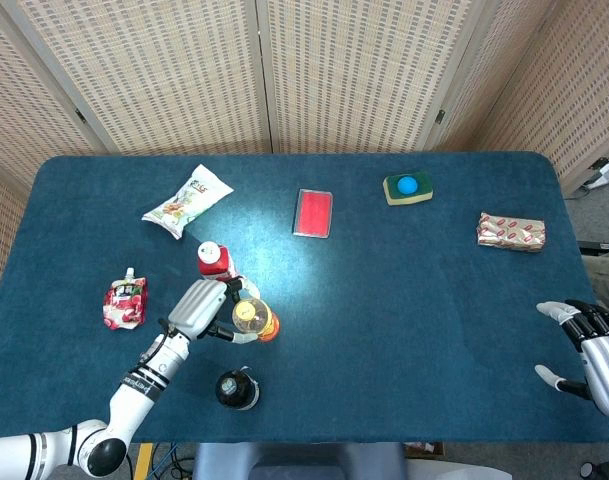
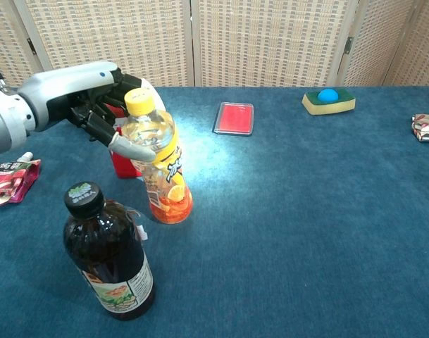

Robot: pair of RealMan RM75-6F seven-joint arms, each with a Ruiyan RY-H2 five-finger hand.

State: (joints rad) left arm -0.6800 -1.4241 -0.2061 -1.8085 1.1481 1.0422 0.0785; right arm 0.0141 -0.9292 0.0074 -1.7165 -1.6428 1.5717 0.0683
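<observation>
your left hand grips the orange drink bottle near its neck, bottle standing tilted on the table beside the dark bottle; your right hand rests open at the table's edge.

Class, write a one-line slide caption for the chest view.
Left robot hand grips a yellow-capped orange drink bottle beside a dark bottle.

Left hand — silver-grey shell over back, black finger segments, pale grey fingertip pads. Left forearm: white rounded casing, black ring at wrist with small white lettering, black ball-shaped joint further back. Right hand — black segmented fingers, light grey tips, silvery-white palm housing. A black cable showing along the left wrist.
</observation>
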